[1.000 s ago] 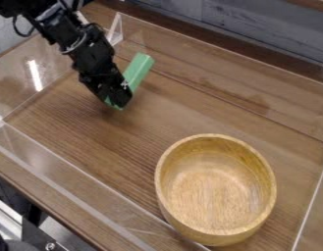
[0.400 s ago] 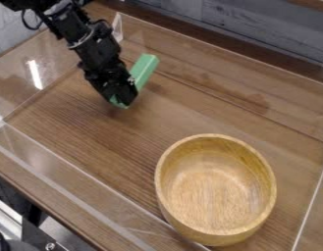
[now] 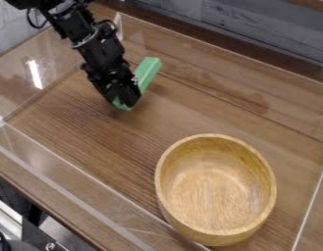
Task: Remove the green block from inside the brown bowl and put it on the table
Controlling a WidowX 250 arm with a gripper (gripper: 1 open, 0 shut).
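The green block is at the upper left of the table, tilted, its lower end between the black fingers of my gripper. The gripper is shut on that lower end, down close to the tabletop; whether the block rests on the wood I cannot tell. The arm reaches in from the top left corner. The brown bowl stands empty at the lower right, well apart from gripper and block.
Low clear acrylic walls border the table along the front, left and back edges. Bare wood lies between the gripper and the bowl.
The gripper and the green block have shifted slightly to the right and tilted a little; the grip has stayed shut. The bowl has not moved.
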